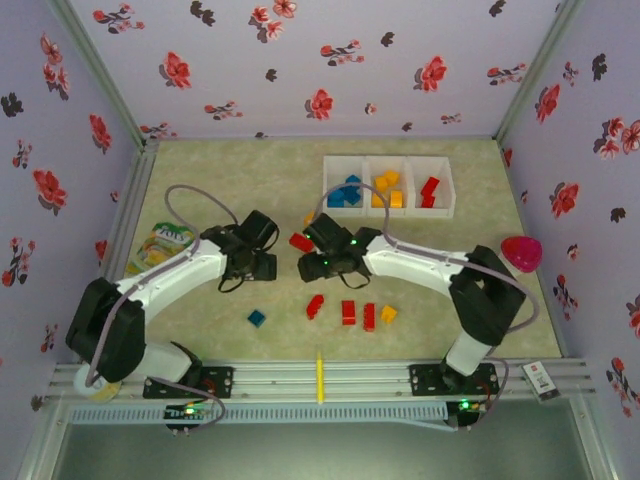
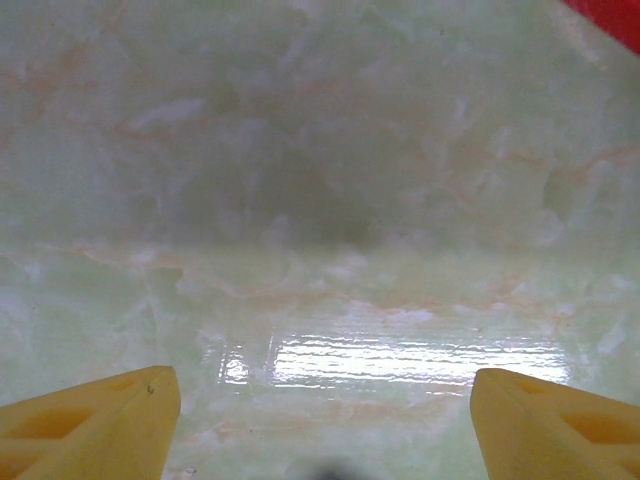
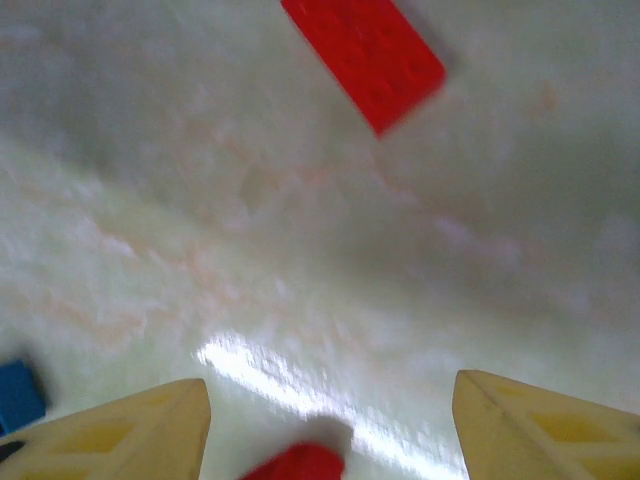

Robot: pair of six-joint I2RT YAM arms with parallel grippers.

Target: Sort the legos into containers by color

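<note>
- Yellow stick [image 1: 320,380] lies across the metal rail [image 1: 400,372] at the near edge, far in front of the containers [image 1: 410,212] and a little left of their left end.
- Well to the left of the containers, a green-yellow snack packet [image 1: 165,243] lies flat near the table's edge.
- Left gripper [image 2: 325,410] hangs left of the containers and somewhat nearer the arms. Its yellow fingers [image 2: 100,420] stand wide apart over bare tabletop, with nothing between them.
- One blue brick [image 1: 257,318] lies alone, left of the containers and well in front of them.
- A single red brick [image 1: 300,241] lies just in front of the containers' left end, between the two wrists.
- Right gripper [image 3: 330,410] sits just in front of the containers' left bin, fingers spread with a clear gap and clamped on nothing. A blurred red bit [image 3: 300,462] shows low between them, touching neither finger.
- In front of the containers, well apart from them, loose legos lie in a short row: three red legos [image 1: 348,312], then one orange-yellow lego [image 1: 388,314] at the right end.
- Inside the containers (three white bins joined side by side), blue legos [image 1: 345,195] fill the left bin, orange-yellow ones [image 1: 387,190] the middle and red ones [image 1: 429,190] the right.
- Right of the containers and a little nearer the arms, a pink rounded object [image 1: 521,253] rests by the wall.
</note>
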